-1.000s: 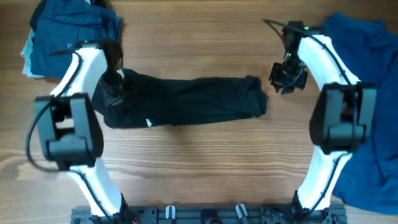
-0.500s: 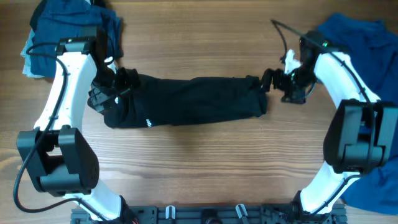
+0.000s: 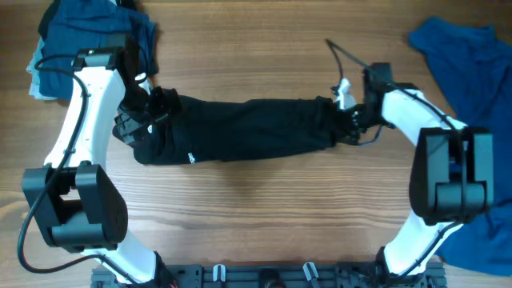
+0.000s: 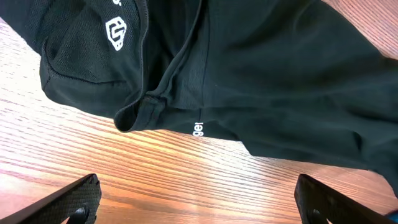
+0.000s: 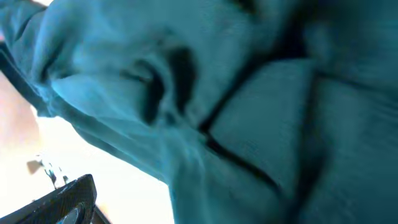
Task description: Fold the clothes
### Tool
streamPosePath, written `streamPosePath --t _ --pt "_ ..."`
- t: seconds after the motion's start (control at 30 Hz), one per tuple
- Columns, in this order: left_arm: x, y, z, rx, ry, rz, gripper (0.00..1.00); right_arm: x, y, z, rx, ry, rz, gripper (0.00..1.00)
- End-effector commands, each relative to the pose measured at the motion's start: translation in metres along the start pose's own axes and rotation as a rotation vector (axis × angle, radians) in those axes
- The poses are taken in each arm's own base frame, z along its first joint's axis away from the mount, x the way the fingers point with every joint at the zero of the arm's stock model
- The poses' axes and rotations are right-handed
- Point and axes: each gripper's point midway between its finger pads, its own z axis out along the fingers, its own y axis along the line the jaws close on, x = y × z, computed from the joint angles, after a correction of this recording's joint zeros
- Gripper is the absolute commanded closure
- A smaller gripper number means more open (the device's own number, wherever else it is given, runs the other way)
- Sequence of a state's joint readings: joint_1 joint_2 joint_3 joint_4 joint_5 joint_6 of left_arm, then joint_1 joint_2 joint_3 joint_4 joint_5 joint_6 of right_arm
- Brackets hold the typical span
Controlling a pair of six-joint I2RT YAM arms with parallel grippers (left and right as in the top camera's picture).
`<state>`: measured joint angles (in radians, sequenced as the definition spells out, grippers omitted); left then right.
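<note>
1. Overhead: the black garment (image 3: pixel 240 132) is laid as a long soft roll across the wood-grain worktop (image 3: pixel 256 216), long axis left to right, and each end is attended by the nearer jaws. At upper left navy clothes (image 3: pixel 88 32) are heaped, at right blue cloth (image 3: pixel 472 72).
2. Left wrist: the left jaws are spread wide and empty. Matte knit with a white logo (image 4: pixel 115 30) is seen above them.
3. Right wrist: creased cloth is crowded close and blurred. Only one finger (image 5: pixel 68 199) is shown, so the spread of the right jaws cannot be told.
</note>
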<state>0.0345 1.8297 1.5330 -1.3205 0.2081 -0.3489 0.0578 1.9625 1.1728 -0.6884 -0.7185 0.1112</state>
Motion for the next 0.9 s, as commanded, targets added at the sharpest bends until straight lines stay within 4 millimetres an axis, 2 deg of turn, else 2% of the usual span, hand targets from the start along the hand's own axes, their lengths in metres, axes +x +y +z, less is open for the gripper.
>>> streamPosePath --t 0.0,0.03,0.07,0.2,0.27,0.4,0.47,0.57,0.63,0.7,0.77,0.87 --pt "0.003 -0.002 0.001 0.007 0.014 0.005 0.00 0.017 -0.011 0.035 0.069 0.071 0.070 0.04" --pt "0.003 -0.002 0.001 0.007 0.014 0.005 0.00 0.016 -0.011 0.037 0.073 0.065 0.074 0.13" --pt "0.003 -0.002 0.001 0.007 0.014 0.005 0.00 0.012 -0.015 0.037 0.096 0.049 0.092 0.35" --pt "0.003 -0.002 0.001 0.007 0.014 0.005 0.00 0.003 -0.045 0.023 0.208 -0.008 0.192 0.78" --pt "0.003 -0.002 0.001 0.007 0.014 0.005 0.00 -0.001 -0.058 0.011 0.208 -0.026 0.241 0.96" --pt "0.003 -0.002 0.001 0.007 0.014 0.005 0.00 -0.011 -0.084 -0.029 0.209 -0.064 0.341 0.96" --pt "0.003 -0.002 0.001 0.007 0.013 0.005 0.00 -0.013 -0.099 -0.058 0.263 -0.092 0.389 0.96" --pt "0.003 -0.003 0.001 0.008 0.013 0.005 0.00 -0.007 -0.117 -0.102 0.466 -0.116 0.450 0.96" --pt "0.001 -0.004 0.001 0.012 0.005 0.006 0.00 -0.004 -0.116 -0.124 0.595 -0.127 0.450 0.96" --pt "-0.001 -0.004 0.001 0.015 -0.003 0.008 0.00 -0.002 -0.108 -0.133 0.693 -0.142 0.426 0.96" --pt "-0.001 -0.005 0.001 0.016 -0.004 0.008 0.00 -0.001 -0.098 -0.134 0.784 -0.155 0.389 0.96" --pt "-0.001 -0.005 0.001 0.016 -0.004 0.008 0.00 -0.001 -0.074 -0.112 0.837 -0.130 0.281 0.95"
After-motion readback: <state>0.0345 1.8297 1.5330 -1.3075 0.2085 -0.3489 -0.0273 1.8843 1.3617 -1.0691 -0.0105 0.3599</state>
